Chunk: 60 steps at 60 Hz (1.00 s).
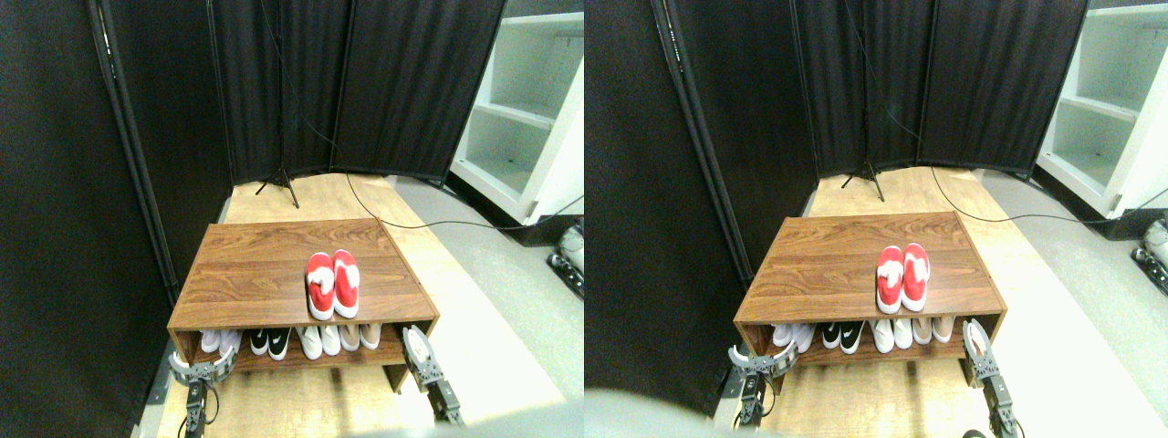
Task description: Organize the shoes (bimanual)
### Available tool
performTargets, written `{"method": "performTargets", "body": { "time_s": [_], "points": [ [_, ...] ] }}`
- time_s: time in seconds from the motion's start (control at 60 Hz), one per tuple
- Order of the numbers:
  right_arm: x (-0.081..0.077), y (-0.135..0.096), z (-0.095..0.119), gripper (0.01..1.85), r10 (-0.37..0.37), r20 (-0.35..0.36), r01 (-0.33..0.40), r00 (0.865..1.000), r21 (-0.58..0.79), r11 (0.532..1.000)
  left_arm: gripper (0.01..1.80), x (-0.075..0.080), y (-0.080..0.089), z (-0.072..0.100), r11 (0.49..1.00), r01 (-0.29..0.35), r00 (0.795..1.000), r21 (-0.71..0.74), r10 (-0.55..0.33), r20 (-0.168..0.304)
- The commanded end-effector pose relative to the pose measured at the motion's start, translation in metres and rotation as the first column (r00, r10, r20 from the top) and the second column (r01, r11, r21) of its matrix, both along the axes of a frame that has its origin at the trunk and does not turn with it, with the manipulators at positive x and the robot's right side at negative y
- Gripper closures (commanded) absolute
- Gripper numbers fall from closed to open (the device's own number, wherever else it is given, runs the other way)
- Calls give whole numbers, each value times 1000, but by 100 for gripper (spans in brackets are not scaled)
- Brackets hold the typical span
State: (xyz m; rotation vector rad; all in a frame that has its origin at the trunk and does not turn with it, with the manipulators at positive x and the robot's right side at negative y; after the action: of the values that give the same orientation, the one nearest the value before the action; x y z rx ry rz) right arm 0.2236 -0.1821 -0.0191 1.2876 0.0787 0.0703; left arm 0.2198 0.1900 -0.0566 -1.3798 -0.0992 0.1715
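The two red shoes (332,285) with white patches stand side by side on top of the wooden shoe rack (246,274), right of its middle, toes pointing at the front edge. My left gripper (203,363) is at the left end of the lower shelf, its fingers on a light shoe there. My right gripper (416,341) stands upright by the rack's front right corner, below and to the right of the red pair, touching neither shoe.
The rack's lower shelf holds a row of white, black-and-white and beige shoes (301,340). Black curtain panels (301,82) close off the left and back. A tripod (278,182) and cable lie behind the rack. A white shelving unit (529,119) stands at the right.
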Motion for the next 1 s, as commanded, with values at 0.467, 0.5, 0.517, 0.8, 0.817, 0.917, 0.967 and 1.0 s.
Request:
{"method": "performTargets", "body": {
  "time_s": [0.467,0.5,0.517,0.8,0.817,0.917,0.967,1.0],
  "points": [
    [2,-1,6,185,2,44,-1,999,-5,1000,110,2,-10,15,997,-75,994,-22,76,84],
    [2,-1,6,185,4,43,-4,999,10,1000,110,2,-11,16,997,-70,994,-21,72,85],
    [2,-1,6,185,4,43,-5,999,13,1000,110,2,-11,16,997,-68,994,-20,70,85],
    [0,-1,7,185,4,41,-4,999,4,1000,84,0,-9,15,1000,17,998,-16,-17,57],
    [0,-1,7,185,8,37,-9,999,26,1000,45,1,-8,13,997,82,997,-10,-82,13],
    [0,-1,7,185,14,44,-14,999,1,1000,18,4,-9,11,996,85,996,3,-85,15],
    [0,-1,8,185,8,34,-9,999,37,999,38,4,-10,10,999,54,998,-10,-53,38],
    [-1,0,8,185,7,35,-8,999,37,999,43,4,-10,10,999,47,998,-14,-47,42]
  ]
}}
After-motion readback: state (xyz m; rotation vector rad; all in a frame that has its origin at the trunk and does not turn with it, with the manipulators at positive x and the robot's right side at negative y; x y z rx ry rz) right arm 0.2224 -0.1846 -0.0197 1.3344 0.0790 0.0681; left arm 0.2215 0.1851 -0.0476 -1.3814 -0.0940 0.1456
